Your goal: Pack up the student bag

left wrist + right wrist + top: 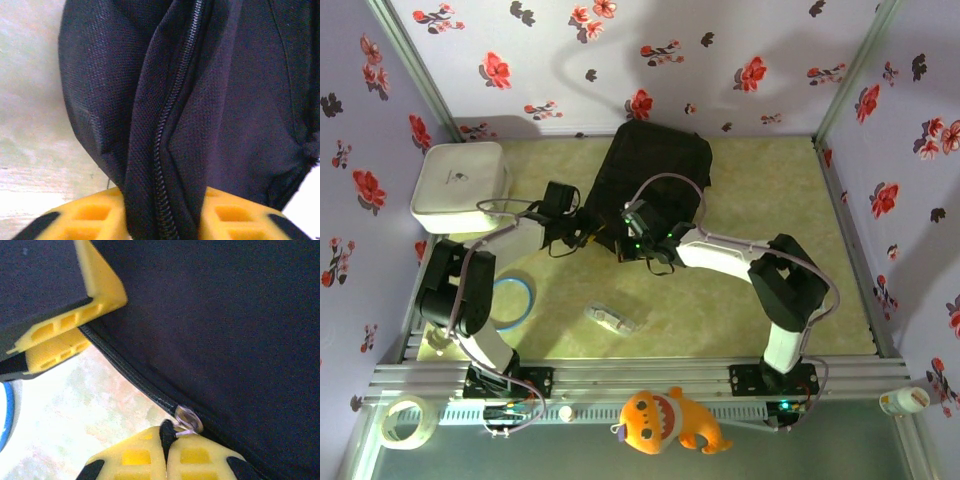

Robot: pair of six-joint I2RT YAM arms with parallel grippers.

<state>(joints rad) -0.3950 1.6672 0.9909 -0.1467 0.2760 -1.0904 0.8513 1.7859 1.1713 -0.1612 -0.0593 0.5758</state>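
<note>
Fabric of black student bag [660, 170] sits pinched in left pincer [162, 212]; right pincer [167, 446] nips zipper pull [188, 419].

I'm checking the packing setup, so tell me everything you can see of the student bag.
The student bag is a large black woven-fabric backpack lying flat at the far middle of the table. Its zipper looks meshed along a raised fold pinched by the left gripper. The right gripper is shut on the zipper pull at the bag's near edge.

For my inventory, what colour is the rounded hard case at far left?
White; the rounded hard case shows best in the top external view.
</note>
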